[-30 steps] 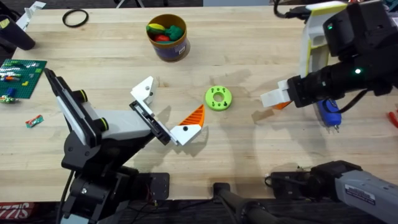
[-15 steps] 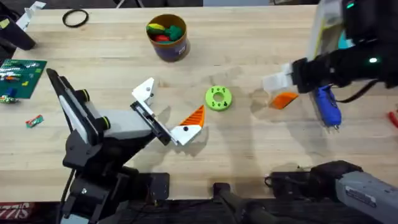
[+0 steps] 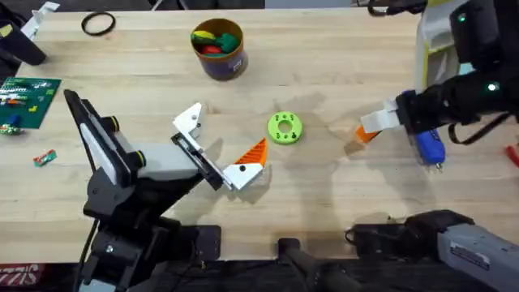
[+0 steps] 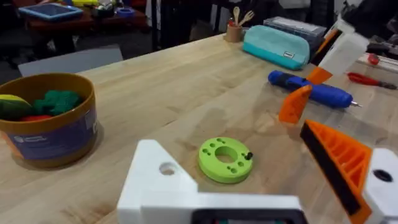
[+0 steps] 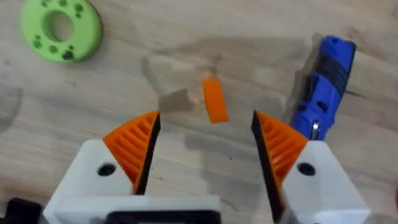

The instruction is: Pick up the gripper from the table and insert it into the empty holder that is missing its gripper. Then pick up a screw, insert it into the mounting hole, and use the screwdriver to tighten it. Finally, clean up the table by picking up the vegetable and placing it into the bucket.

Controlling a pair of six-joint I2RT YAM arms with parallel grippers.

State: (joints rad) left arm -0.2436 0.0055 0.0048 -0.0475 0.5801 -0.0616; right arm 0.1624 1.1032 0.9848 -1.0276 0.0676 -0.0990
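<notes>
The right tool (image 5: 205, 146) hangs with its orange-padded fingers spread wide and nothing between them, above a small orange piece (image 5: 213, 99) lying on the wooden worktop (image 3: 340, 203); the screwdriver (image 3: 427, 147) lies just beside it, toward the worktop's right edge; the left tool (image 3: 219, 150) sits open and empty near the middle of the worktop, close to the green ring (image 3: 285, 128); the bucket (image 3: 219, 49) stands near the far edge, holding red, yellow and green pieces; a green board (image 3: 26, 93) lies at the left edge.
</notes>
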